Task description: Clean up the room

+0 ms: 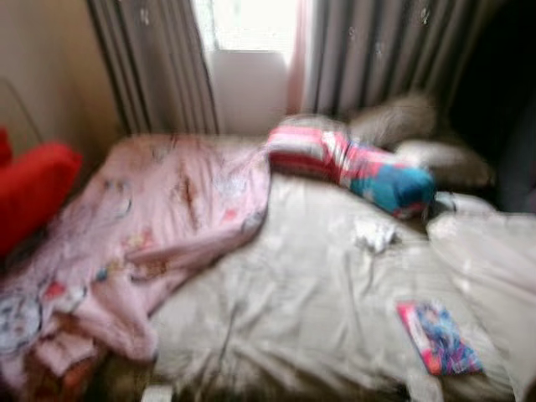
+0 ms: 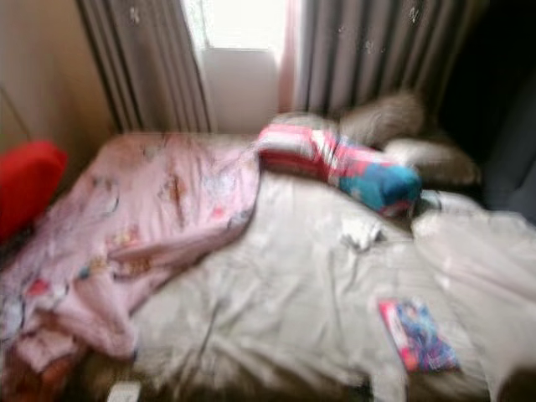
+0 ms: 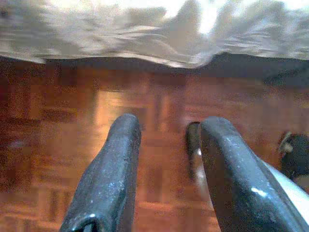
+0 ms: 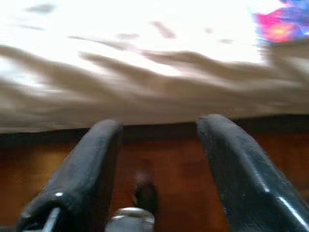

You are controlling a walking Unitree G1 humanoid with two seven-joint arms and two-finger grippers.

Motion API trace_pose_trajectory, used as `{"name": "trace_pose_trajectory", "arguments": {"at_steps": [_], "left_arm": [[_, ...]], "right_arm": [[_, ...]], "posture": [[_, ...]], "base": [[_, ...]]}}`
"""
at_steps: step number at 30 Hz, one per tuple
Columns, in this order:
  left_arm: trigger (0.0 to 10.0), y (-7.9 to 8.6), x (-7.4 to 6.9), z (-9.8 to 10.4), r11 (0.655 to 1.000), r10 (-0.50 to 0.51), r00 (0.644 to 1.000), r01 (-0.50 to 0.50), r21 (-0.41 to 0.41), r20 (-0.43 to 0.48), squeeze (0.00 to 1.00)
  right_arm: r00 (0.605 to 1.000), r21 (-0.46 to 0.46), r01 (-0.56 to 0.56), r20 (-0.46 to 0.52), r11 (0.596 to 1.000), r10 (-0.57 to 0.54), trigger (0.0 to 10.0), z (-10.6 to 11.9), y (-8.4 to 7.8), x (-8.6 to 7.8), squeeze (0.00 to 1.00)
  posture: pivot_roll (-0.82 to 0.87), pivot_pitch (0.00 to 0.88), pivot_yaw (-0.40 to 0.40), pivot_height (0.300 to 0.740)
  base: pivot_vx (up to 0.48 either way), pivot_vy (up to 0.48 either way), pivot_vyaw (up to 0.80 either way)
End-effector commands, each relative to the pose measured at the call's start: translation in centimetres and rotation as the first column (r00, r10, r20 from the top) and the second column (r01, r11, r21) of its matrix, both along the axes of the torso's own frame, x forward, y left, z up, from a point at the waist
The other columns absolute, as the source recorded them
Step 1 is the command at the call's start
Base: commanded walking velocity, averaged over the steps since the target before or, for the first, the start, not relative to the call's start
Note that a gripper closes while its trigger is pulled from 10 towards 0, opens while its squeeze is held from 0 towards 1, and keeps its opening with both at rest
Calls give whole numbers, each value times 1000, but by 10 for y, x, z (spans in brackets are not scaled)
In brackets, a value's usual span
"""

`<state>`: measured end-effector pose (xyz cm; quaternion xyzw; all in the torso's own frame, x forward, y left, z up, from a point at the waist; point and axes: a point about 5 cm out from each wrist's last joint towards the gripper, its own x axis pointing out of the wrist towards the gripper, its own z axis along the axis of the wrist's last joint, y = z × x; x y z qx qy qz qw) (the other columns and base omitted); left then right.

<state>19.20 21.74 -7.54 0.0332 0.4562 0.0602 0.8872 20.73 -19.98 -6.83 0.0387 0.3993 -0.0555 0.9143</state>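
- facing a bed [image 1: 285, 310] under a creased beige sheet, all blurred; its foot edge is nearest the robot.
- a pink printed blanket [image 1: 142, 226] lies rumpled over the bed's left side and spills off the near left corner; soft, bulky and limp, probably best gathered by a fold at its edge.
- a striped red, white and teal bolster [image 1: 356, 167] lies across the head end; plump and light, i judge.
- a flat bright booklet [image 1: 437, 337] sits near the right foot corner; thin, likely needs lifting by an edge.
- a small white crumpled scrap [image 1: 374, 234] lies mid-bed.
- left pincer [image 3: 166, 164] and right pincer [image 4: 159, 169] hang released, empty, over parquet floor [image 3: 58, 145] beside the bed.
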Motion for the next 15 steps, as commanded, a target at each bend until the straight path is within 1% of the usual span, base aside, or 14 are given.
{"name": "trace_pose_trajectory", "arguments": {"at_steps": [1,5,7,8,10,12,15], "left_arm": [[10000,-8,5,1,1000,-16,1000,16,-3,5,0],[10000,-7,9,3,1000,-16,1000,16,-2,15,0],[10000,-3,11,5,1000,-13,1000,13,1,20,0],[10000,3,11,6,1000,-8,1000,8,5,23,0],[10000,8,10,7,1000,-5,1000,4,9,23,0],[10000,16,5,7,1000,2,1000,-2,14,18,0],[10000,19,2,6,1000,5,1000,-5,16,13,0]], "right_arm": [[1000,-19,15,-14,1000,-15,10000,-1,-10,-4,0],[1000,-18,16,-13,1000,-16,10000,-1,-10,-4,0],[1000,-17,16,-12,1000,-16,10000,0,-9,-4,0],[1000,-17,17,-12,1000,-17,10000,0,-9,-3,0],[1000,-17,16,-12,1000,-16,10000,0,-9,-3,0],[1000,-16,17,-13,1000,-17,10000,0,-9,-3,0],[1000,-17,15,-14,1000,-15,10000,0,-9,-3,0]], "posture": [[-67,50,3,740],[-66,55,3,740],[-65,57,3,740],[-65,59,4,740],[-65,60,4,740],[-65,61,4,740],[-64,62,5,740]], "base": [[0,472,0],[0,471,0],[0,469,0],[0,469,0],[0,472,0],[0,469,0],[0,469,0]]}}
